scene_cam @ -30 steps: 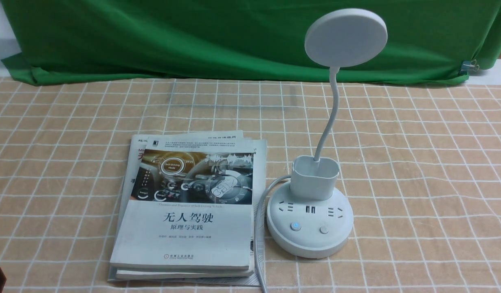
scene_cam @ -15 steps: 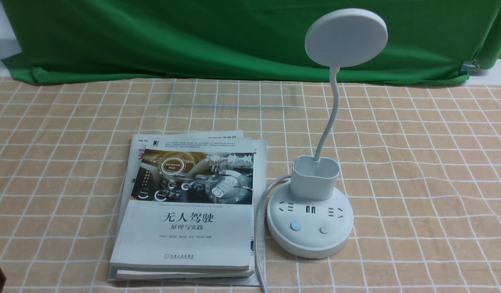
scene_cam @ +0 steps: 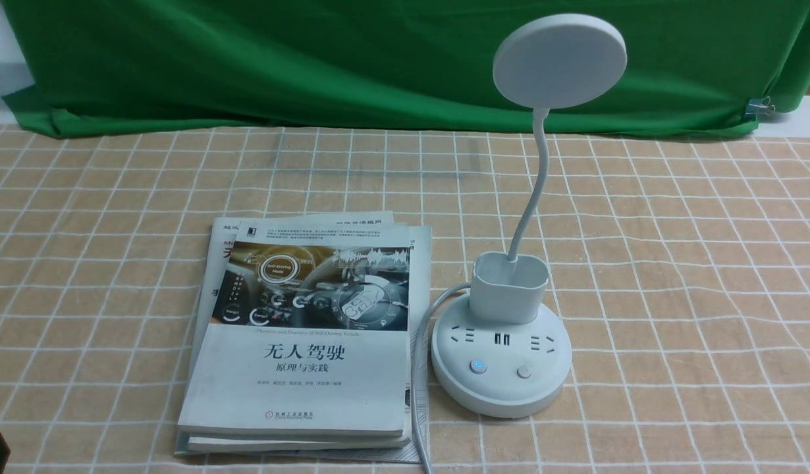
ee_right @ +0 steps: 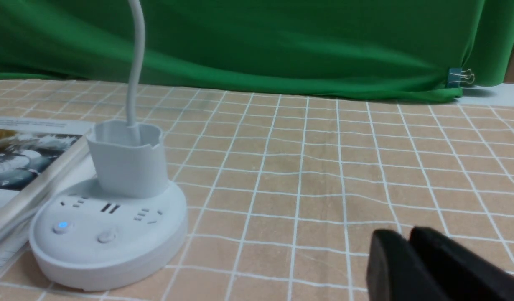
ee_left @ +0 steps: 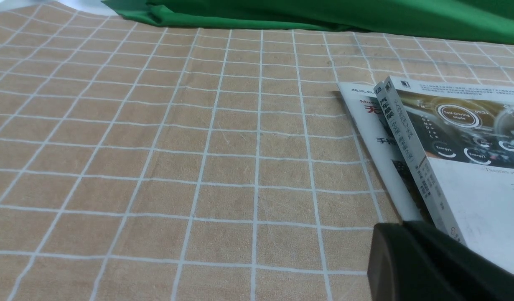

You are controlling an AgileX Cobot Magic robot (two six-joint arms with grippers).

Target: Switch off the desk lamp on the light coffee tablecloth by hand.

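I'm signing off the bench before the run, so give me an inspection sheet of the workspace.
Surface: tan checked tablecloth, slightly creased
Job's things: white lamp upright, blue mark lit on one button
Clutter: stacked books left of the lamp
Grippers: left pincer shut, empty; right pincer in view, opening unclear
Cables: pale cord from the lamp, alongside the top book
Surroundings: green cloth behind, clip at its right

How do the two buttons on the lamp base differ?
The left button shows a blue-lit power symbol; the right button shows no light.
The left button looks slightly larger than the right button.
Both are round and sit on the base's top.
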